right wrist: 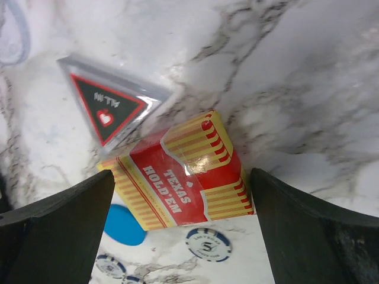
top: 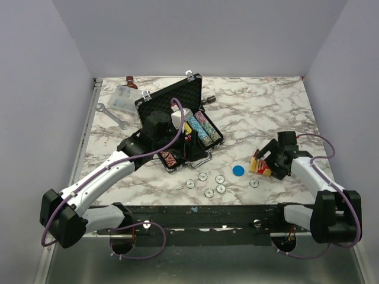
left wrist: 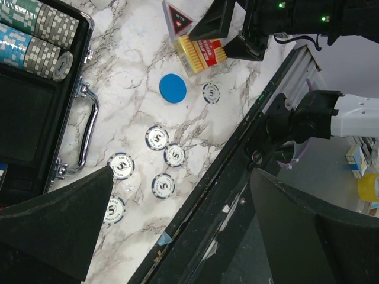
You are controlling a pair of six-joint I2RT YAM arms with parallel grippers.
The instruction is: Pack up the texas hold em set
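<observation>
left jaws wide, empty | right jaws wide, astride glossy red-yellow striped card box [right wrist: 183,183] | marble-veined table [top: 266,112]

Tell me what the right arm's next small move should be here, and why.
Probably lower the right gripper and close it on the card box. Its fingers stand open on either side of the box, gripping nothing, and the box lies on the table outside the open case, so it is not yet packed.
</observation>
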